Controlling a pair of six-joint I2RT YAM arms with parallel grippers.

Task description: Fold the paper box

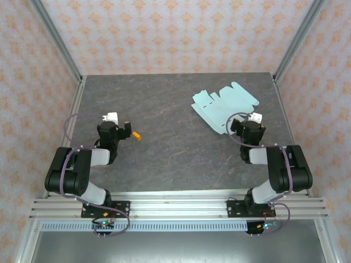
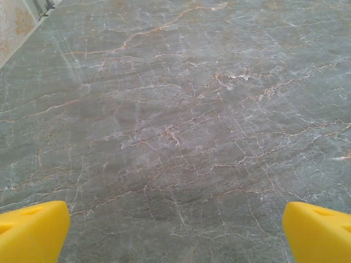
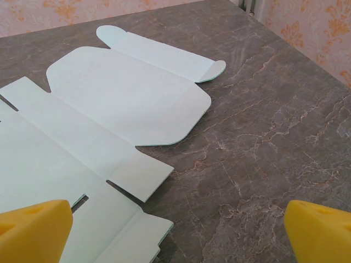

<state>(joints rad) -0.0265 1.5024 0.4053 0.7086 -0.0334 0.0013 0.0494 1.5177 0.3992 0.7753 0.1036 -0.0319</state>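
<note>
Flat and unfolded on the table (image 1: 164, 159), toward its far right corner: the paper box (image 1: 225, 105), a pale mint die-cut sheet with rounded tabs and slit flaps. Cut off in the right wrist view by the left and bottom edges of the frame; one rounded tab at the far end lifting slightly off the stone. Near edge partly covered from above by the right gripper (image 1: 239, 125). Jaws there spread wide, nothing clamped; one yellow fingertip (image 3: 33, 227) over the sheet's near flaps, the other over bare stone. Contact with the card impossible to tell. Toward the left side of the table, well apart from the sheet: the left gripper (image 2: 175, 235), likewise spread wide and empty, above bare veined grey surface.
</note>
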